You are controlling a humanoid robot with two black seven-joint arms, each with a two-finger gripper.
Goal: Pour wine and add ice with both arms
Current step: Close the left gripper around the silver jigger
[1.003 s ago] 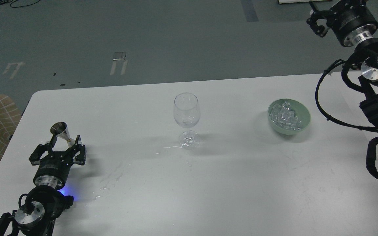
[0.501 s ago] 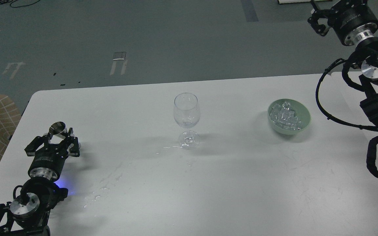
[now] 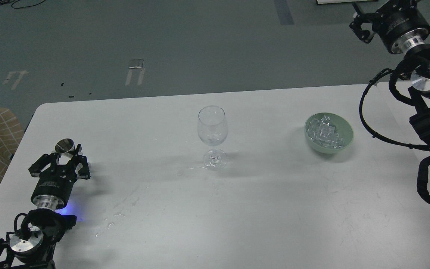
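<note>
Two black arms work at this white table (image 3: 237,209). On the left side, the left gripper (image 3: 65,160) has closed in on the small steel jigger (image 3: 65,145), which already sat between the fingers a second ago. Now only its round shiny mouth peeks out above the claws. The fingers look closed in on the little cup, but whether they truly squeeze it cannot be told from here. This means the pouring step is just starting: the cup must be lifted next and carried to the wine glass (image 3: 212,134). The wine itself cannot be seen inside the cup. The glass stands upright in the middle of the table, thin, clear and smooth, with a round foot, and it looks empty. Small wet splashes shine on the table near its foot and nearer the left arm. To the right sits a pale green bowl (image 3: 345,144), round and smooth, holding the ice (image 3: 325,132), a heap of small clear cubes that look glassy and slippery. The right gripper (image 3: 364,24) hangs high up past the far right corner of the table, well apart from the bowl, and has hardly moved. Its fingers are too dark to tell if they are apart or together.
</note>
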